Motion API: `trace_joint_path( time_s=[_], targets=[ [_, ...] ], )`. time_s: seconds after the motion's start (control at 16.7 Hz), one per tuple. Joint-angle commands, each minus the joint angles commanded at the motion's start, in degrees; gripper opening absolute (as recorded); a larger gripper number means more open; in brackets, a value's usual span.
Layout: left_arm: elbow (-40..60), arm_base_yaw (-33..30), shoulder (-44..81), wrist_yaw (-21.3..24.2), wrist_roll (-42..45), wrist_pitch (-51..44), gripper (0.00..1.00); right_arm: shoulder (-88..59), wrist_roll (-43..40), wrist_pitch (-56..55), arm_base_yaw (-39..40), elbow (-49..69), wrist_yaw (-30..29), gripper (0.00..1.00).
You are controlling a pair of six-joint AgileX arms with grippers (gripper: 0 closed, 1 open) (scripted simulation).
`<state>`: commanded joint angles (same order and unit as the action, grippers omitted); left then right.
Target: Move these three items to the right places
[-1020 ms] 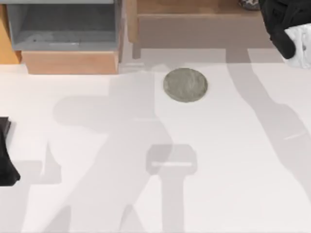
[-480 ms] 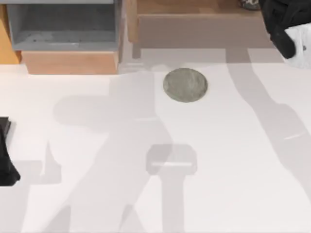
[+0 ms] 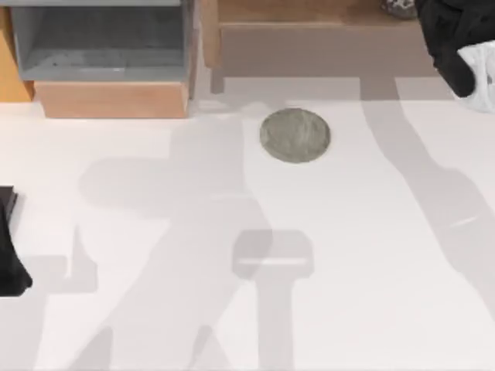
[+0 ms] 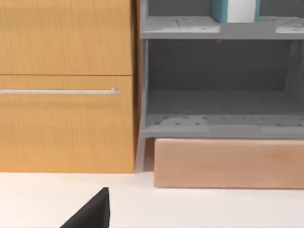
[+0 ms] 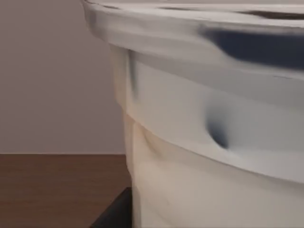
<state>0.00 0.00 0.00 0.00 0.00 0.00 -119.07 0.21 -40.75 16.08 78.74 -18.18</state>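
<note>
While the coaster [image 3: 295,135] lies bare below the wooden shelf [image 3: 309,31], the right pincer [image 3: 456,39] meets the cup [image 5: 213,142]; grip unclear.

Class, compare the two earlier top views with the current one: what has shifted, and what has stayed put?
The right arm at the top right corner, with its white casing, has edged slightly right and down. The coaster has not moved, and the left arm stays parked at the left edge.

Grey coaster [image 3: 295,135] bare; cup [image 5: 213,142] far-right.
</note>
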Motion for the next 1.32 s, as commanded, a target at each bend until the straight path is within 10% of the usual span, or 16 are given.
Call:
trace_joint_path(
  time_s=[0.84, 1.32],
  targets=[
    [0.0, 0.0, 0.0, 0.0, 0.0, 0.0, 1.00, 13.3, 0.5, -4.1, 3.6, -17.7, -3.1, 0.00],
    [0.0, 0.0, 0.0, 0.0, 0.0, 0.0, 1.00, 6.6, 7.6, -8.1, 21.6, -14.3, -9.9, 0.00]
  ],
)
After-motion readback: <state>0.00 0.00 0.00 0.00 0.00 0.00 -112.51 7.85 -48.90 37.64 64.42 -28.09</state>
